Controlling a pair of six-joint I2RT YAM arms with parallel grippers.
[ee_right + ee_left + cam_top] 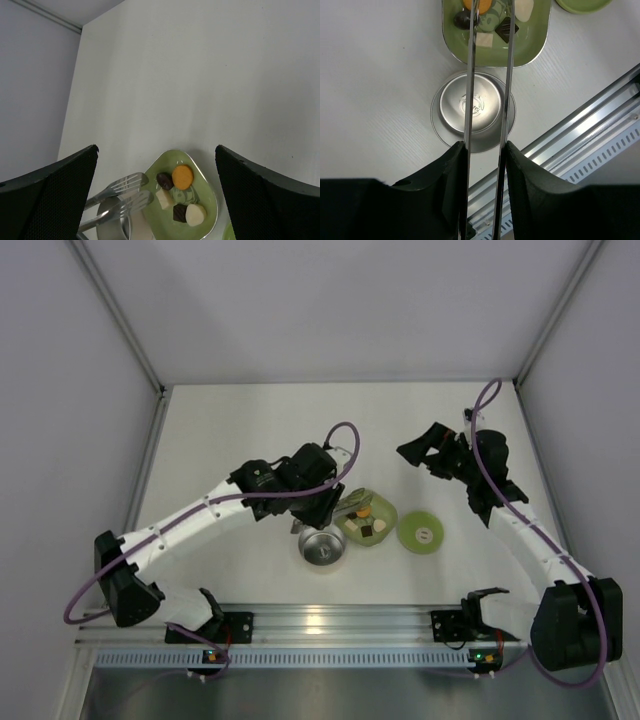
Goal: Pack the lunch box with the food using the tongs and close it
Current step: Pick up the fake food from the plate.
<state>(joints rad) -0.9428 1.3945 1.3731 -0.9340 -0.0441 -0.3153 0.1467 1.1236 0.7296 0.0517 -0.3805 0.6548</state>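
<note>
Left arm [190, 520] reached from near-left base toward centre. Left gripper [486, 150] pinched tongs [469, 75] above open lunch box [487, 107]. Tong tips lay over green dish [535, 47] holding food [182, 176]. Lid [421, 533] sat beside dish. Right gripper [156, 155] was raised beyond, fingers spread wide, holding nothing.

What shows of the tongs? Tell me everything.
The tongs are long, slim, shiny silver metal: two thin arms ending in flat, slotted, fork-like tips. The left end effector clamps both arms between its fingers, squeezed nearly parallel. They reach over the steel lunch box to the pale green dish; contact with the food is unclear.
</note>
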